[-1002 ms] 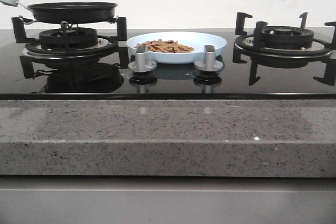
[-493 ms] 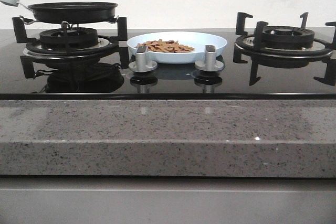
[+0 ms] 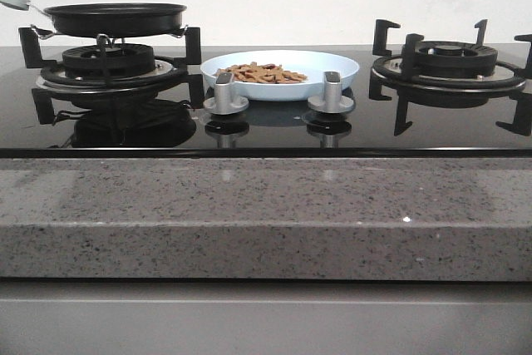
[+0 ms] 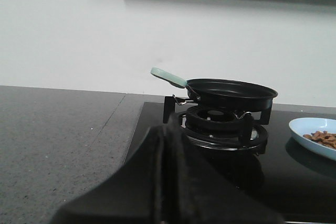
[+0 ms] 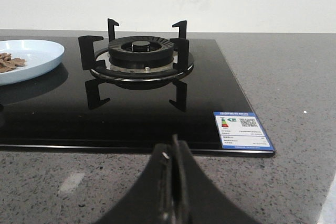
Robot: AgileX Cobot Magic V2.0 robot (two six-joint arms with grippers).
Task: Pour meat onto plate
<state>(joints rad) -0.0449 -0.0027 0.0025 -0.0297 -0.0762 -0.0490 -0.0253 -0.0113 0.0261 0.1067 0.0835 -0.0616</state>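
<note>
The pale blue plate (image 3: 332, 65) sits on the black glass hob between the two burners, behind two silver knobs. The tan-brown meat (image 3: 262, 73) lies heaped in its left half. The plate's edge also shows in the left wrist view (image 4: 303, 129) and the right wrist view (image 5: 39, 56). My left gripper (image 4: 167, 132) is shut and empty, low over the counter, in front of the left burner. My right gripper (image 5: 174, 145) is shut and empty, over the stone counter in front of the right burner. Neither gripper shows in the front view.
A black frying pan (image 3: 115, 17) with a pale green handle (image 4: 168, 77) rests on the left burner (image 3: 108, 62). The right burner (image 3: 449, 60) is bare. Two knobs (image 3: 224, 94) (image 3: 331, 93) stand in front of the plate. A blue label (image 5: 242, 129) sticks on the hob's near right corner.
</note>
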